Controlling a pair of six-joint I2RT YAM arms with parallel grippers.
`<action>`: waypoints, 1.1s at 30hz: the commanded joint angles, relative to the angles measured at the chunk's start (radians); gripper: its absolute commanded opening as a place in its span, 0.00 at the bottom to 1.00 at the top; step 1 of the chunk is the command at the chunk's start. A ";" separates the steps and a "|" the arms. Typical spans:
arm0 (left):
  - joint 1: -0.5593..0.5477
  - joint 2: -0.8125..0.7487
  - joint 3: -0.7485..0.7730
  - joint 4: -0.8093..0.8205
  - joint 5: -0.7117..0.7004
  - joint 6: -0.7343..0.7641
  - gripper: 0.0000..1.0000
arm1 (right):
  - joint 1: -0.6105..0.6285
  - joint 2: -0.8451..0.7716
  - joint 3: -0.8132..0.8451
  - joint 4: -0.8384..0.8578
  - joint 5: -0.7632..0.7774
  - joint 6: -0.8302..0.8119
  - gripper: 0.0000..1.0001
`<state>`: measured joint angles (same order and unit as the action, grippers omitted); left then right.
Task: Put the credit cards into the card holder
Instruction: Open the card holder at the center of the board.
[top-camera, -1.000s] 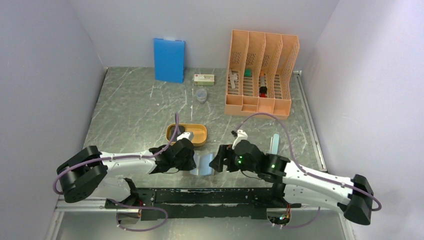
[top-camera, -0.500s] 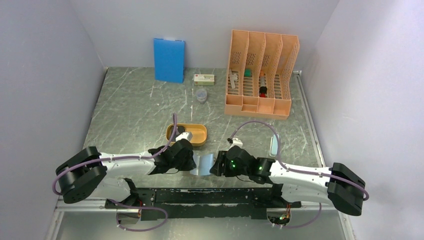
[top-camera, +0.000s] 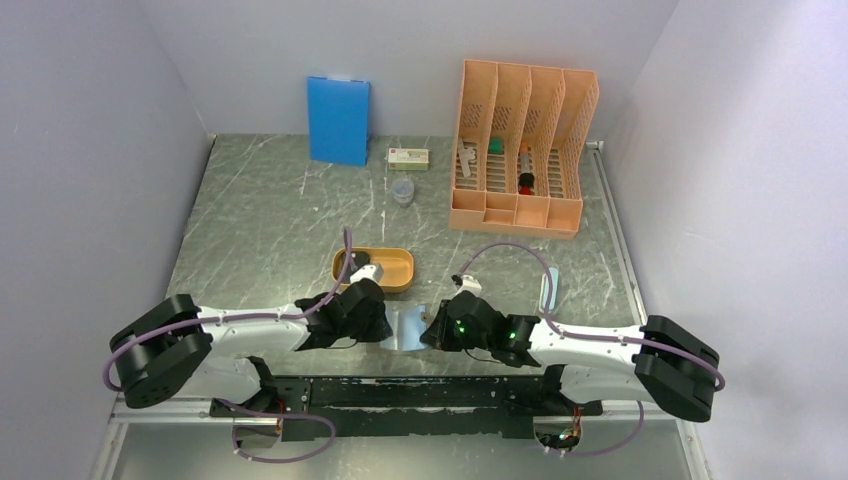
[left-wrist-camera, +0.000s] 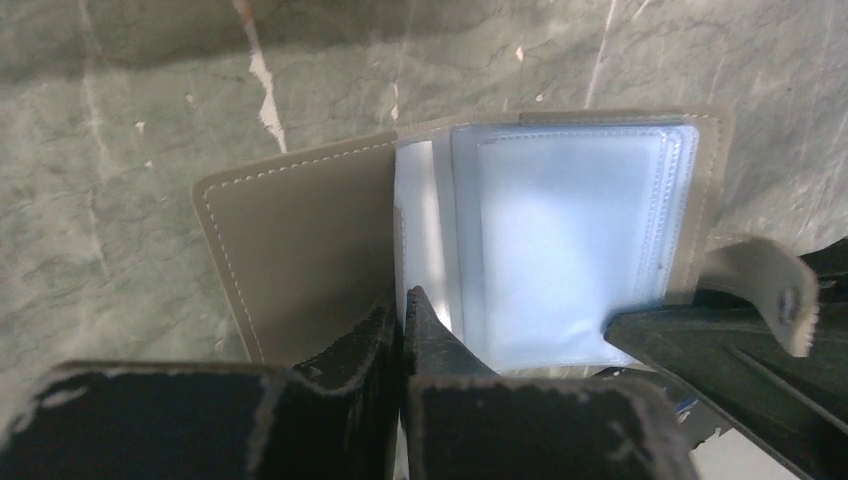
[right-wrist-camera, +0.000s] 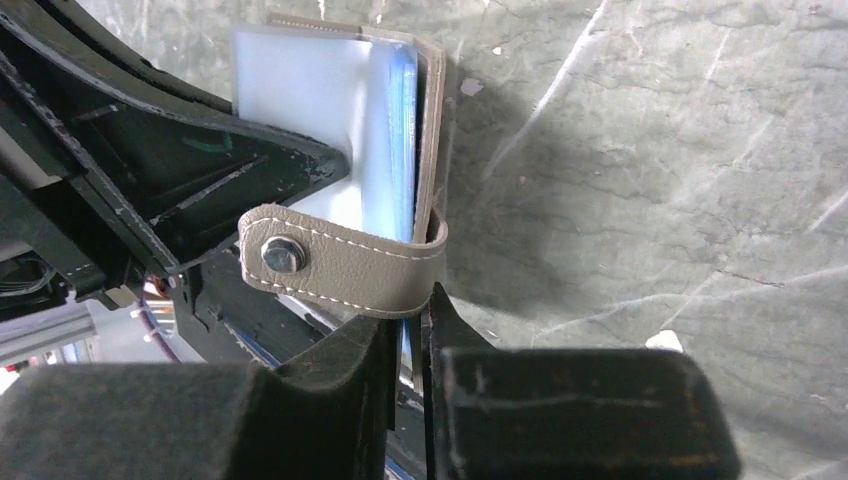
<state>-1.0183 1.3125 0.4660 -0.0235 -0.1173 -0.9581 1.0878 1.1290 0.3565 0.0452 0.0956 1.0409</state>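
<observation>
While both arms lie low over the near edge of the grey marbled tabletop (top-camera: 280, 220), their fingers meet on one object: the flat grey-taupe bifold card holder (top-camera: 405, 328) with pale blue glossy inner pockets, which is held open between them. The left fingers (left-wrist-camera: 432, 345) are closed together, pinching the holder at its fold, where the taupe cover meets the clear sleeves. The right fingers (right-wrist-camera: 345, 360) are likewise closed, clamping the opposite cover edge just beneath the taupe snap strap (right-wrist-camera: 340, 262), which curls outward unfastened. Whether the holder touches the tabletop cannot be told. A shallow orange oval tray (top-camera: 395, 265) sits just beyond the left wrist, containing a small dark item (top-camera: 367, 268) too small to identify.
</observation>
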 joint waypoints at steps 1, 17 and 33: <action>-0.007 -0.042 -0.002 -0.156 -0.054 0.020 0.17 | 0.001 -0.012 0.010 0.004 0.035 -0.001 0.11; -0.008 -0.256 0.081 -0.111 0.058 0.052 0.58 | 0.001 0.004 0.007 0.054 0.011 -0.014 0.09; -0.011 0.003 0.134 -0.005 0.069 0.070 0.69 | 0.002 -0.021 -0.012 0.091 -0.026 -0.037 0.16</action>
<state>-1.0229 1.2881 0.5808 -0.0875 -0.0650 -0.9039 1.0882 1.1244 0.3576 0.0956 0.0803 1.0138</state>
